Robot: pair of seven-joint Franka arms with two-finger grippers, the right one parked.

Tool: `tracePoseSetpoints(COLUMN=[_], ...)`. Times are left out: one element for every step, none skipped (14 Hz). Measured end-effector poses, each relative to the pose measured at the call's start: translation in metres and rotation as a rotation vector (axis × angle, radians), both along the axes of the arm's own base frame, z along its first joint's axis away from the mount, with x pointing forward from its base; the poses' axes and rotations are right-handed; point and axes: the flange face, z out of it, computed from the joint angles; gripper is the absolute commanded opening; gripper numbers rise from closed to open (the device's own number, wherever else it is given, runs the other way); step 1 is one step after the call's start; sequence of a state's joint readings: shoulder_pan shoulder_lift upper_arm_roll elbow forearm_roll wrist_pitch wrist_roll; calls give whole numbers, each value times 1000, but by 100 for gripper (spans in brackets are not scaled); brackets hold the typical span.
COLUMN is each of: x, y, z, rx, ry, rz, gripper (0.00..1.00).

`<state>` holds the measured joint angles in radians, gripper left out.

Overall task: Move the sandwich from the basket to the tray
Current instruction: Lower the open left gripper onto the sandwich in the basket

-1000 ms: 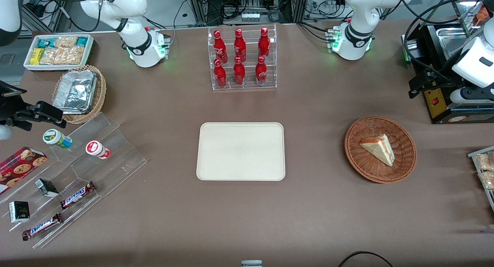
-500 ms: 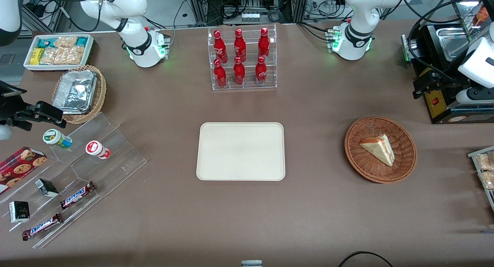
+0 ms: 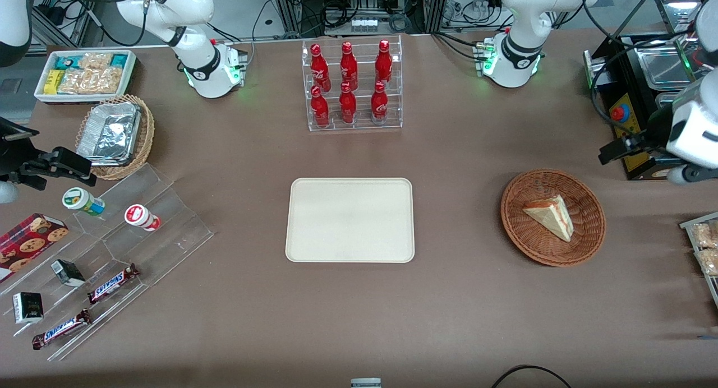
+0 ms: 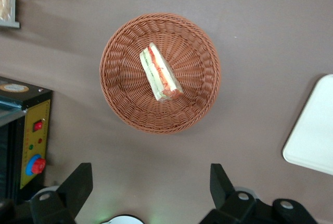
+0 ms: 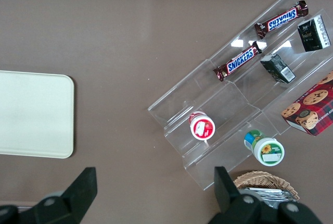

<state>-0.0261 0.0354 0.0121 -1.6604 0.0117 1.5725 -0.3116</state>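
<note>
The sandwich (image 3: 551, 215) (image 4: 158, 73), a white wedge with orange-red and green filling, lies in the round reddish-brown wicker basket (image 3: 527, 248) (image 4: 125, 109). The flat cream tray (image 3: 350, 220) (image 4: 315, 130) sits bare mid-table, toward the parked arm's end from the basket. My left gripper (image 3: 620, 148) (image 4: 148, 182) hangs high above the table, farther from the front camera than the basket and a little toward the working arm's end. Its fingers (image 4: 78, 182) stand wide open with nothing between them.
A black machine with a red button (image 3: 634, 124) stands close beside the gripper. A rack of red bottles (image 3: 351, 85) is at the back middle. A snack tray (image 3: 704, 248) lies at the working arm's table edge. A clear stepped stand (image 3: 112, 248) holds snacks toward the parked arm's end.
My left gripper has moved nearer to the front camera, closing in on the basket. Sandwich, basket and tray have not moved.
</note>
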Motion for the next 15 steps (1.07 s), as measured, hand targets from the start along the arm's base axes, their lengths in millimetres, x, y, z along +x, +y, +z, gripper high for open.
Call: tracePoseSetpoints(x=[2, 4, 6, 7, 8, 8, 8, 8, 8, 9, 10, 10, 8, 8, 7], y=[2, 3, 4, 5, 5, 6, 8, 9, 9, 9, 10, 12, 15, 19, 19], z=[-13, -27, -41, -57, -76, -95, -114, -131, -147, -160, -174, -188, -202, -216, -229], rx=[5, 10, 15, 17, 19, 22, 25, 28, 31, 32, 32, 32, 34, 37, 40], ry=[0, -2, -5, -13, -24, -37, -51, -64, -77, -88, -100, -106, -106, -101, -94], rz=[39, 80, 116, 142, 170, 212, 264, 323, 378, 411, 434, 460, 494, 520, 532], gripper=[100, 100, 100, 100, 100, 100, 100, 100, 100, 100, 100, 100, 100, 100, 100])
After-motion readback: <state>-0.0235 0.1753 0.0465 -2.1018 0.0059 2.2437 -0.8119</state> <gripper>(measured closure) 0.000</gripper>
